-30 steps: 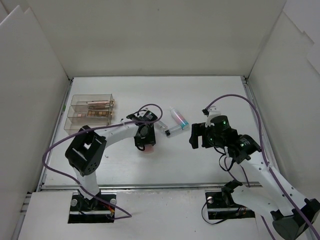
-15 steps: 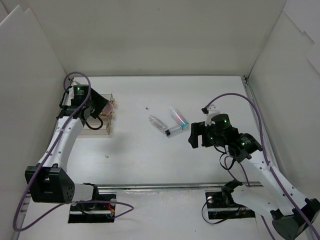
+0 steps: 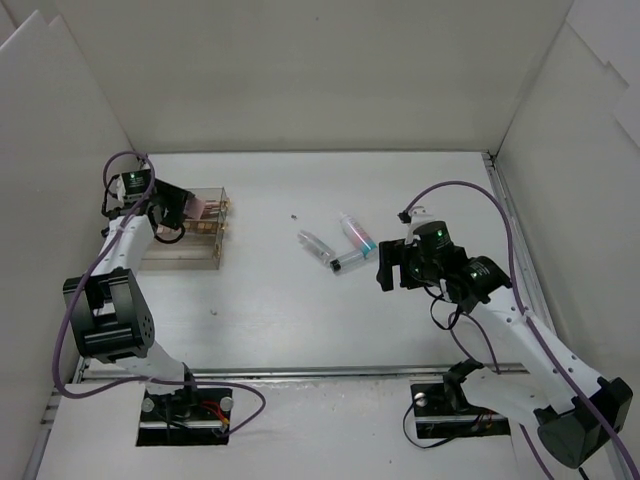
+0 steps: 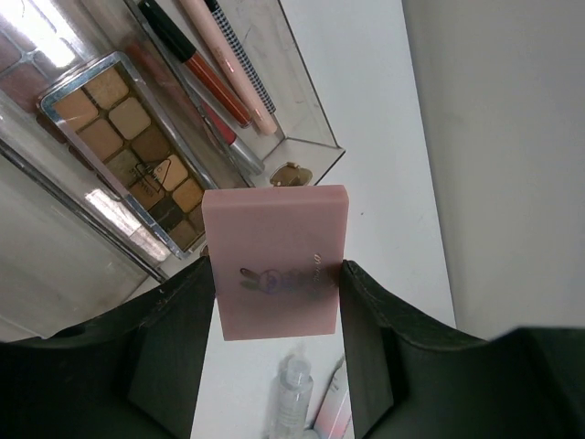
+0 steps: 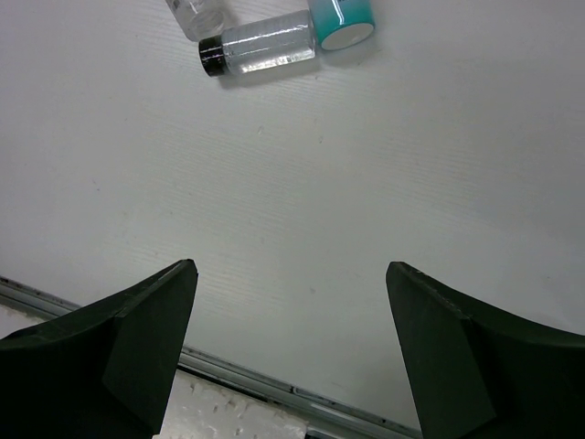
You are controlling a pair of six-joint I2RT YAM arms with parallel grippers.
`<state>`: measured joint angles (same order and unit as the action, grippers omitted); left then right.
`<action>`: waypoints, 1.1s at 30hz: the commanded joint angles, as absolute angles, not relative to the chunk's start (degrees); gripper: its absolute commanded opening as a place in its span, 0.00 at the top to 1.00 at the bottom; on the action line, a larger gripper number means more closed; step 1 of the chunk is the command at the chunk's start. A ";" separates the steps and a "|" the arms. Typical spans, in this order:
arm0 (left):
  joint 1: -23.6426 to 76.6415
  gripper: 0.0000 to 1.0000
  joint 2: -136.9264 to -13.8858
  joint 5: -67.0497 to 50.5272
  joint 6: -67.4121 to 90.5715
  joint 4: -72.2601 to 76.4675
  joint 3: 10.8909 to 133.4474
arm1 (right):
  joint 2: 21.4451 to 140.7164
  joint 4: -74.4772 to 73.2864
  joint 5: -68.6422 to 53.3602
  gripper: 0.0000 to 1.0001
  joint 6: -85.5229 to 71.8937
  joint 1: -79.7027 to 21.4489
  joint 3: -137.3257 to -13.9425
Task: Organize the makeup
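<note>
My left gripper (image 3: 190, 210) (image 4: 276, 271) is shut on the pink square compact (image 4: 276, 261) (image 3: 206, 208) and holds it just above the right end of the clear compartmented box (image 3: 185, 250). In the box lie an eyeshadow palette (image 4: 128, 151) and thin pink and brown sticks (image 4: 219, 69). Two small clear bottles (image 3: 314, 245) (image 3: 350, 261) and the pink-and-blue tube (image 3: 358, 233) lie mid-table. My right gripper (image 3: 384, 271) (image 5: 291, 267) is open and empty, just right of them. The black-capped bottle (image 5: 260, 44) and the tube's teal cap (image 5: 343, 16) show in the right wrist view.
White walls enclose the table on three sides. A metal rail (image 5: 274, 389) runs along the near table edge. A small speck (image 3: 292, 214) lies on the table between the box and the bottles.
My left arm has swung from mid-table to the far left with the pink compact, reaching the clear box. My right gripper has shifted slightly.
</note>
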<state>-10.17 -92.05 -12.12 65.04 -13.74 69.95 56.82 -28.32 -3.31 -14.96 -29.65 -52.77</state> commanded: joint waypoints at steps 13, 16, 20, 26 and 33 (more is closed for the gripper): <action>-12.39 0.84 -95.89 -11.69 68.82 -2.55 67.76 | 60.90 -26.98 -0.53 0.18 -15.29 -29.00 -57.30; -12.39 0.79 -96.59 -11.69 68.64 -3.07 68.12 | 61.61 -27.07 -0.70 0.18 -15.29 -29.00 -57.48; -12.39 0.72 -95.19 -9.50 68.91 -5.00 67.68 | 61.52 -26.98 -0.26 0.18 -15.29 -29.00 -57.48; -12.91 0.56 -94.22 -8.17 68.91 -5.71 66.62 | 61.79 -26.98 -0.18 0.18 -15.21 -28.92 -57.39; -12.92 0.40 -94.92 -9.41 68.73 -4.66 66.45 | 62.05 -26.98 -0.44 0.18 -14.94 -28.92 -57.39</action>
